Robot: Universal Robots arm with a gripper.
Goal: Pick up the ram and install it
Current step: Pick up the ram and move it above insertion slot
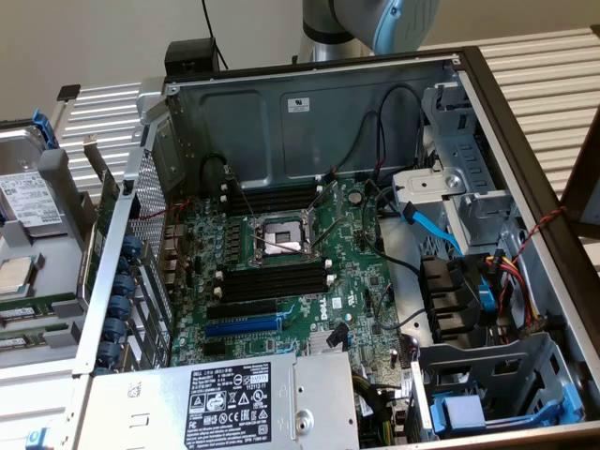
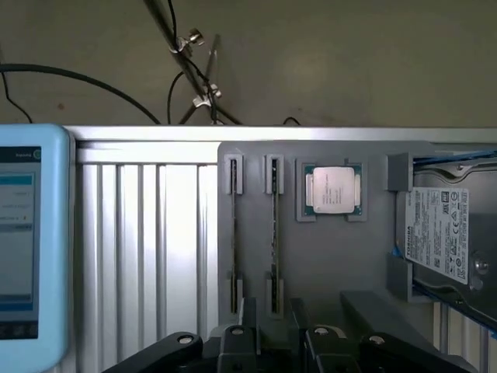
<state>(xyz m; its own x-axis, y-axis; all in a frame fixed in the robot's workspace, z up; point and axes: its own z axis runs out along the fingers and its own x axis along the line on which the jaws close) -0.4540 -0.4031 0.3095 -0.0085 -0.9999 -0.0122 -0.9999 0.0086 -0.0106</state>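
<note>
Two ram sticks stand on edge in a grey holder tray. The nearer ram lines up with the gap between my fingers, and the other ram stands parallel beside it. My gripper hangs above the tray's near end, open, with nothing between its black fingers. In the exterior view the green ram lies in the tray left of the open computer case. The motherboard shows long black memory slots on either side of the processor socket.
On the tray sit a processor chip and a hard drive. A light blue screen device stands beside the slatted metal table. Inside the case are a blue expansion slot, loose cables, a drive cage and a power supply.
</note>
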